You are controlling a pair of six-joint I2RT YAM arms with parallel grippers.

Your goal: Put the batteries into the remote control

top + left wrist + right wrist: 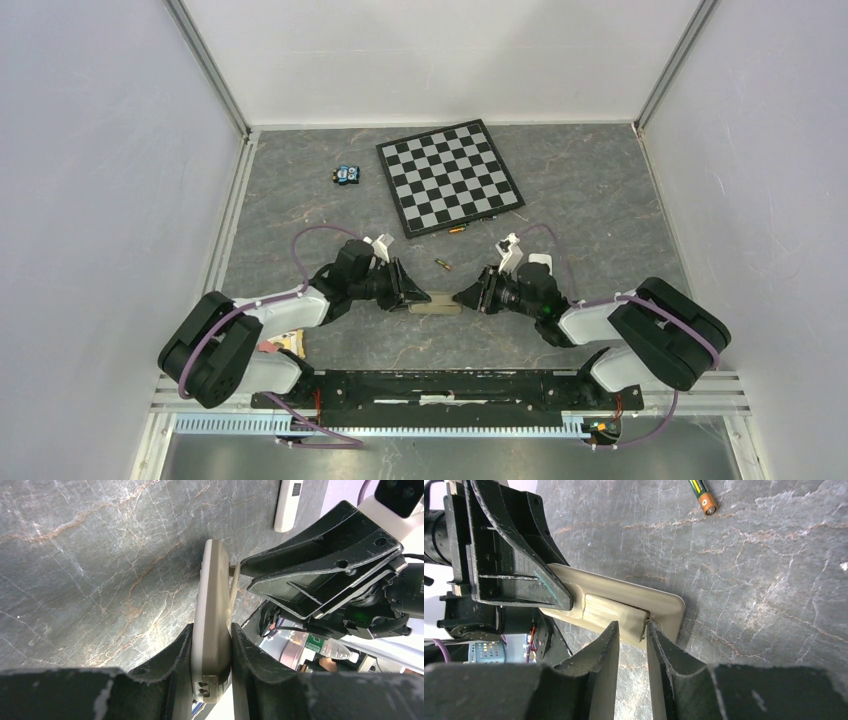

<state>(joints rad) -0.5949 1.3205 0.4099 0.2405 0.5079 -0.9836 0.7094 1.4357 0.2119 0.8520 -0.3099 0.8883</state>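
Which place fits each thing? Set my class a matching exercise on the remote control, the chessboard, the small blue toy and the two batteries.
Things:
1 remote control
2 chessboard
3 blue toy
4 batteries

Places:
A loose on the table, on the near side of the chessboard
B clamped in the left gripper
C off the chessboard's left corner
D flat at the back of the table, in the middle

Pairs: 1-B; 2-D; 3-C; 4-A
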